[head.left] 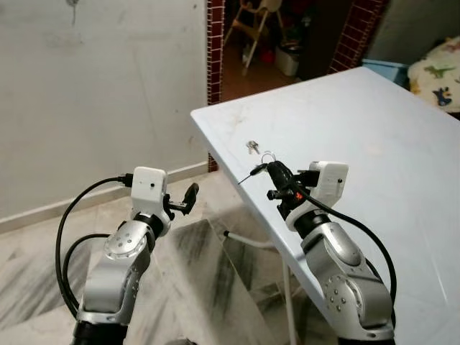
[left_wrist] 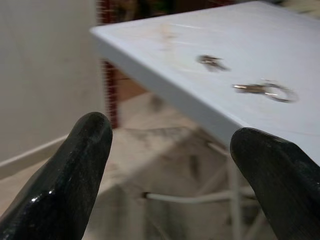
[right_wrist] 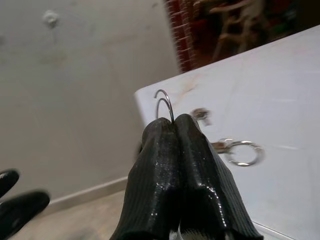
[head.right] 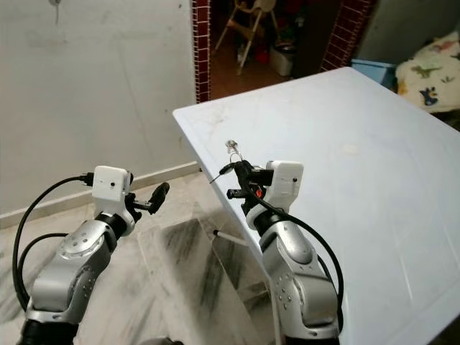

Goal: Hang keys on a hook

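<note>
right end effector (right_wrist: 172, 131) clenched, fingers pressed together on a thin wire ring (right_wrist: 164, 102) that pokes out above the tips, held over the near edge of the pale blue worktop (head.left: 374, 129). left end effector (head.left: 188, 195) released, fingers spread wide, hanging over the marble floor (head.left: 208, 266) just beside the worktop corner. on the worktop just past the right end effector lies a key ring with clasp (right_wrist: 239, 151), and a little further a small key bunch (head.left: 252, 146), flat on the surface. behind, a white wall (head.left: 100, 86), with a small hook (right_wrist: 50, 18) high on it, blurred.
</note>
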You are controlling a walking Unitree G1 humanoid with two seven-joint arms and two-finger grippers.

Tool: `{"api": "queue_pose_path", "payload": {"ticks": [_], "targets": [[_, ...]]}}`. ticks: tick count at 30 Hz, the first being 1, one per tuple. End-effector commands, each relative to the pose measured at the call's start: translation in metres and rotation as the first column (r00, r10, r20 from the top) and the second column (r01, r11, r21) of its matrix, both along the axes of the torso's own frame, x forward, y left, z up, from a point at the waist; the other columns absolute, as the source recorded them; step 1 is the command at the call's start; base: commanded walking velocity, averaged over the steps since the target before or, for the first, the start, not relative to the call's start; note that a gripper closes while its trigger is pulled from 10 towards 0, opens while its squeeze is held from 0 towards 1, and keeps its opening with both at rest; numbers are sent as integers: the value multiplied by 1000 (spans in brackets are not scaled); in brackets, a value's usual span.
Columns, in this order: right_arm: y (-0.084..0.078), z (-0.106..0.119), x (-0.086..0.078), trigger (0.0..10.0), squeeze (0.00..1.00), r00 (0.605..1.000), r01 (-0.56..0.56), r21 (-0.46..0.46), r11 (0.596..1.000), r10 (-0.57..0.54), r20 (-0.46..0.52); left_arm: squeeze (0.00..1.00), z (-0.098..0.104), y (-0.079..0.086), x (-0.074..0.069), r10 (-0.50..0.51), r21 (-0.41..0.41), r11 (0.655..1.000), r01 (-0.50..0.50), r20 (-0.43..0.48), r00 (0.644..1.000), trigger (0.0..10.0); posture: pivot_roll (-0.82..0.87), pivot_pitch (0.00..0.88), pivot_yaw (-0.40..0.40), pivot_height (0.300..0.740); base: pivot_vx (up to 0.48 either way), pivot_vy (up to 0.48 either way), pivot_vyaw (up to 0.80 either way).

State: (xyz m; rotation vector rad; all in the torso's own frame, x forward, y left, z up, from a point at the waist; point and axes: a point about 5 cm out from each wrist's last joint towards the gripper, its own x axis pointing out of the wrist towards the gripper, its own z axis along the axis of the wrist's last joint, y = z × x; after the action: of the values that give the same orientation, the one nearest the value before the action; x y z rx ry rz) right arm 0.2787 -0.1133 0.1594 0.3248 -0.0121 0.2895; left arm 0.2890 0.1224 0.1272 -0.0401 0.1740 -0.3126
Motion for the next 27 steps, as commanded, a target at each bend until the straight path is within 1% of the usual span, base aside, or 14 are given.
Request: {"api": "queue_pose_path", "payload": {"ticks": [1, 13, 15, 18, 21, 27], "targets": [[5, 6, 1, 10000, 0, 1000, -10, 11, 1000, 10, 23, 0, 3, 7, 3, 20, 16, 1000, -21, 6, 1000, 10000, 96, 45, -47, 740, 0, 480, 0], [4, 7, 2, 10000, 0, 1000, 5, 12, 1000, -5, 27, 0, 4, 7, 4, 25, 24, 999, -25, 12, 1000, 10000, 94, 49, -43, 740, 0, 466, 0], [4, 7, 2, 10000, 0, 1000, 7, 9, 1000, -7, 29, 0, 6, 7, 6, 26, 38, 999, -27, 34, 999, 10000, 94, 50, -44, 740, 0, 0, 0], [4, 8, 3, 10000, 0, 999, 6, 6, 1000, -6, 33, 0, 7, 7, 7, 32, 37, 999, -34, 41, 999, 10000, 94, 50, -44, 740, 0, 0, 0], [4, 9, 3, 10000, 0, 999, 3, 5, 1000, -3, 43, 0, 9, 7, 5, 16, 2, 1000, -16, 36, 999, 10000, 94, 49, -49, 740, 0, 0, 0], [6, 9, 5, 10000, 0, 999, -8, -5, 1000, 8, 46, 0, 7, 6, 4, 19, -6, 1000, -19, 29, 999, 10000, 98, 51, -54, 740, 0, 0, 725]]}}
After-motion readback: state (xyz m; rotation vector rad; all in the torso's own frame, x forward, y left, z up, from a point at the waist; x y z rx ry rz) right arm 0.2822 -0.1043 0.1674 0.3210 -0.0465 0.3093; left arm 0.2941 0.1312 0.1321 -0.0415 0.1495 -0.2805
